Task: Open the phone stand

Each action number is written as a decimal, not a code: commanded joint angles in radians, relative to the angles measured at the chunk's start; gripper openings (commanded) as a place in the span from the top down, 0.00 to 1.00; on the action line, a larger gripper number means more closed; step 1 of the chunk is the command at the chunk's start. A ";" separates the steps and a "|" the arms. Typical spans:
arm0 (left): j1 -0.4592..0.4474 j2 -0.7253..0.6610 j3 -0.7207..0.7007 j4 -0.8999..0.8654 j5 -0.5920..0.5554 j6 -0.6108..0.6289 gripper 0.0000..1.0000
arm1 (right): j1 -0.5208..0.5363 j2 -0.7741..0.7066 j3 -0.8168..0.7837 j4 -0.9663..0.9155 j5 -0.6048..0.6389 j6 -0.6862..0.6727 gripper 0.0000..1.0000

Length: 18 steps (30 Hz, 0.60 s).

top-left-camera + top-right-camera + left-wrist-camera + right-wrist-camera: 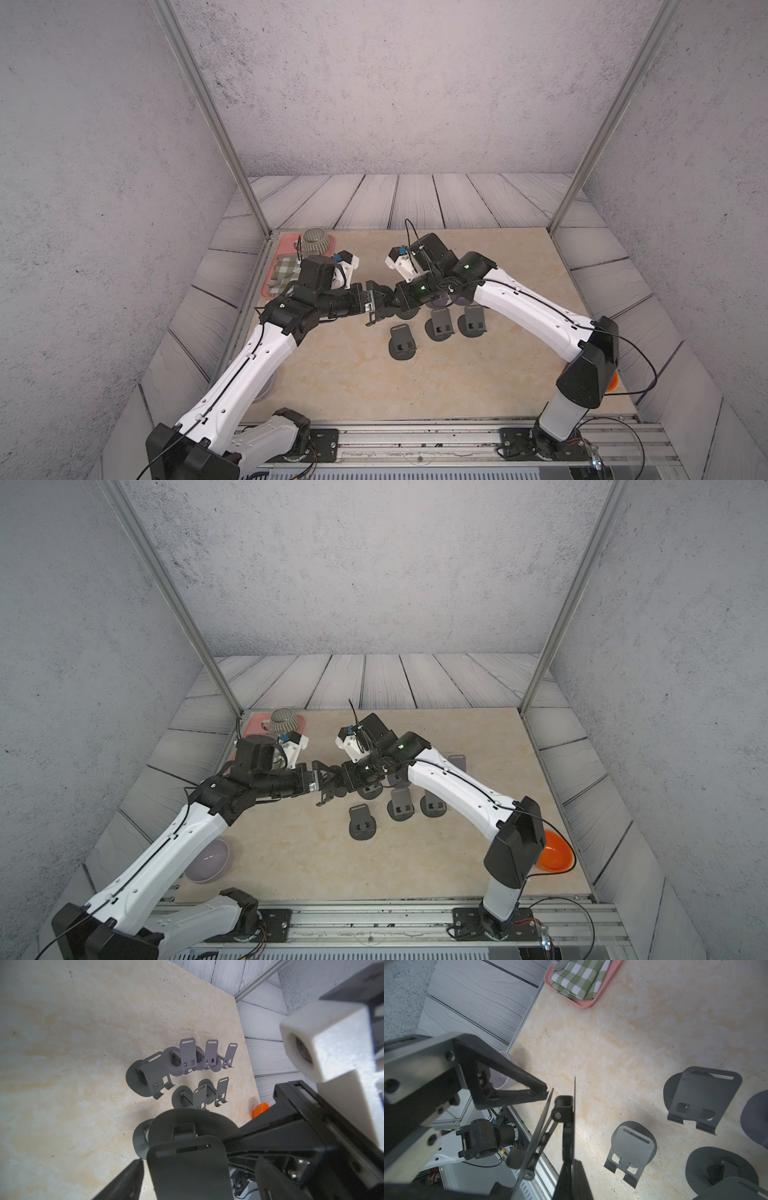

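A dark grey phone stand (384, 306) hangs in the air between the two arms. My right gripper (394, 300) (572, 1164) is shut on its round base disc (187, 1124), which shows edge-on in the right wrist view. The stand's back plate (187, 1167) (545, 1111) leans a little away from the disc on its hinge arm. My left gripper (375, 306) (201, 1160) stands open with the plate between its fingers (128, 1180). One finger lies close beside the plate's edge and the other stands apart from it.
Four more dark stands (402, 340) (440, 324) (471, 320) sit opened on the marble top, with purplish ones (187, 1055) behind them. A pink tray (282, 249) with checked cloth and ribbed cup (318, 241) is far left. Lavender bowl (208, 860) near left, orange bowl (555, 852) near right.
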 commanded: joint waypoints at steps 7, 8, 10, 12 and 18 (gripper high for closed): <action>0.008 0.006 -0.004 0.036 0.059 0.004 0.22 | 0.000 -0.030 0.028 0.010 -0.008 0.005 0.99; 0.008 0.003 -0.006 0.038 0.059 0.003 0.24 | 0.000 -0.029 0.030 0.009 -0.008 0.005 0.99; 0.008 0.000 -0.007 0.039 0.057 0.001 0.28 | 0.000 -0.026 0.032 0.010 -0.010 0.006 0.99; 0.009 0.000 -0.005 0.035 0.060 0.000 0.34 | 0.000 -0.026 0.031 0.012 -0.010 0.009 0.99; 0.013 0.007 0.012 0.023 0.067 0.004 0.51 | 0.001 -0.024 0.040 0.003 -0.001 0.009 0.99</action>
